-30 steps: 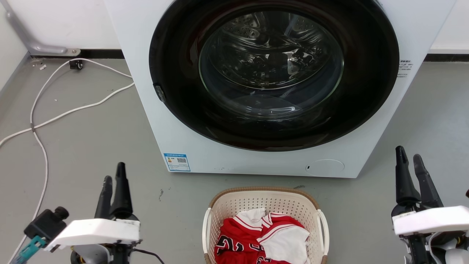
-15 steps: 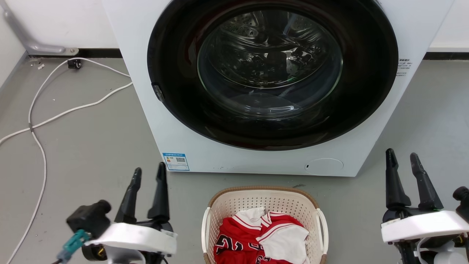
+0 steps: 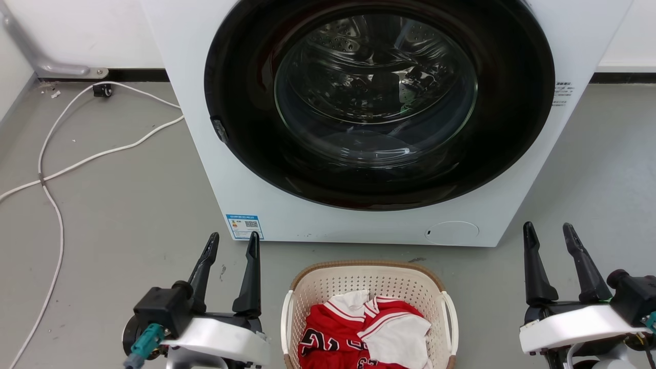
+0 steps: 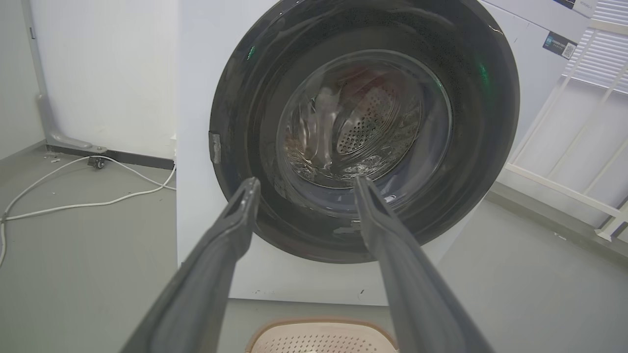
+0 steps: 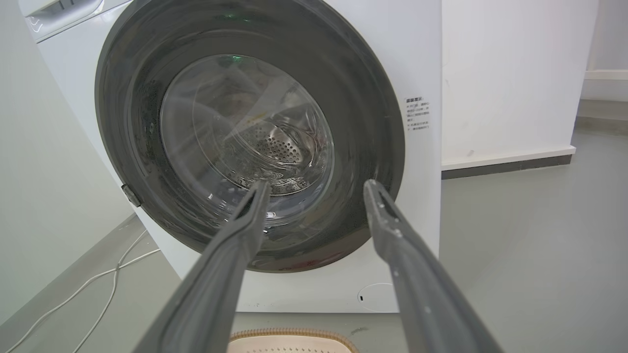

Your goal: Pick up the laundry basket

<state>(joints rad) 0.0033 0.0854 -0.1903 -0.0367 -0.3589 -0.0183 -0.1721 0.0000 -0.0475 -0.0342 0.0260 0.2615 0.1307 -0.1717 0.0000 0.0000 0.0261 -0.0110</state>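
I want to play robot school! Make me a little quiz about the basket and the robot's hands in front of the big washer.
1. True or false: the left gripper is holding the cream plastic laundry basket with the brown woven-look rim.
2. What lies in the laundry basket? A) red and white clothes B) blue socks C) nothing
3. Fill in: the left gripper and the right gripper both have their fingers ____.
Key: 1 false; 2 A; 3 open.
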